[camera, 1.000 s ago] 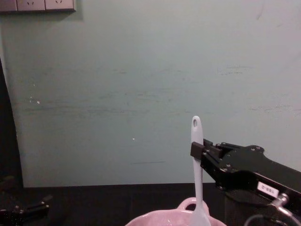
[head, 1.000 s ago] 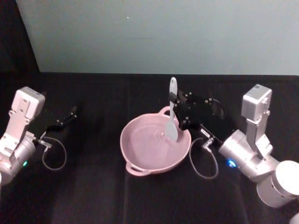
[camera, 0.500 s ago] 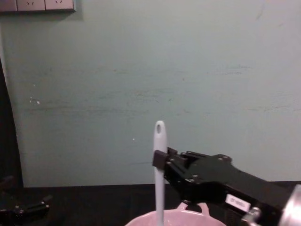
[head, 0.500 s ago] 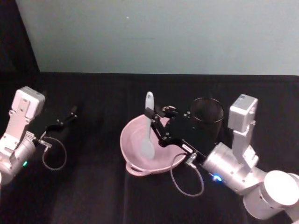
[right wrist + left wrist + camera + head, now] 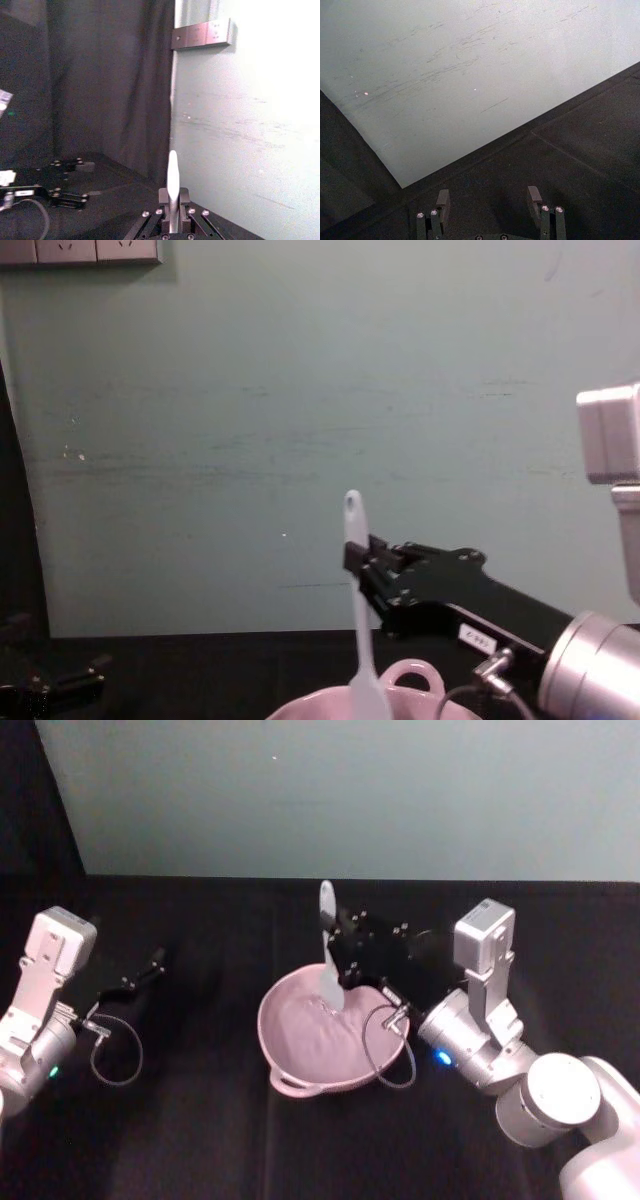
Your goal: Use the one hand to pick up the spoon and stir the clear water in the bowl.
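The robot's right gripper (image 5: pixel 337 945) reaches in from the right over the far side of the pale pink bowl (image 5: pixel 264 1025), its black fingers clenched on the handle of the white spoon (image 5: pixel 329 970). The bowl sits at the middle of the black table (image 5: pixel 200 1140). The spoon stands nearly upright, its flat head lowered inside the bowl close to the far rim, its holed tip rising above the fingers. Whether the head touches the bottom cannot be told. From the chest, the spoon (image 5: pixel 357 620) leans slightly, tip to the left, and drops in front of the bowl's far rim, with the right gripper (image 5: pixel 356 555) gripping it about a third of the way down from the tip. The right wrist view shows the handle (image 5: pixel 172 180) pinched between the fingers of that gripper (image 5: pixel 170 199). The left gripper (image 5: pixel 150 965) lies low at the table's left, well apart from the bowl, its fingers (image 5: pixel 443 200) spread with nothing between them
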Tool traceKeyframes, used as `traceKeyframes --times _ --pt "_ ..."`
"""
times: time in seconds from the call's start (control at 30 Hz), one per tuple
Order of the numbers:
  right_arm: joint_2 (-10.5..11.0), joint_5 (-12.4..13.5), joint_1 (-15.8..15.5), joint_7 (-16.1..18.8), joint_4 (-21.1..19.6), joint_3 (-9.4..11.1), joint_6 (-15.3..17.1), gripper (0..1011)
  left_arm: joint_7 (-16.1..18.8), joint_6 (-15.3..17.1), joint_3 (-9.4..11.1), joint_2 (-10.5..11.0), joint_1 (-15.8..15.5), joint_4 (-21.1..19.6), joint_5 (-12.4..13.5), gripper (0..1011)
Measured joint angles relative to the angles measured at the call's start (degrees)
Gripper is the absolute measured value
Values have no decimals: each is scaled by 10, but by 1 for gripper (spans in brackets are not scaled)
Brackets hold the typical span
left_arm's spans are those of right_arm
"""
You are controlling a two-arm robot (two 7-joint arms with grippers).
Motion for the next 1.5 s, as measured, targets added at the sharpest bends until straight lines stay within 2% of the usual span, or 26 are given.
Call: traceKeyframes --times 0.17,0.33,0.4,0.5,0.7,0.87,0.97,1.0,1.07,1.1,1.27,1.4,1.5 --pt "12 1 -7 1 -10 18 4 123 0 0 0 0 0 0 0 1011" --pt "33 27 -36 19 -53 33 20 124 0 0 0 0 0 0 0 1011" --pt "45 47 -53 33 -78 38 32 123 0 0 0 0 0 0 0 1011" --pt "59 76 -75 54 -110 36 54 124 0 0 0 0 0 0 0 1011" --pt "61 94 -82 71 -120 15 67 124 0 0 0 0 0 0 0 1011" --pt "45 84 -65 71 -99 -8 58 124 0 0 0 0 0 0 0 1011" --pt "25 64 -41 58 -63 -18 39 123 0 0 0 0 0 0 0 1011" --pt "25 64 -41 58 -63 -18 39 123 0 0 0 0 0 0 0 1011" --pt "12 49 -23 48 -33 -20 24 123 0 0 0 0 0 0 0 1011" --pt "4 40 -11 40 -13 -20 15 124 0 0 0 0 0 0 0 1011" --pt "-8 22 14 21 27 -8 -1 123 0 0 0 0 0 0 0 1011" --pt "-1 16 22 19 39 8 -5 124 0 0 0 0 0 0 0 1011" --pt "9 17 18 22 33 16 -3 124 0 0 0 0 0 0 0 1011"
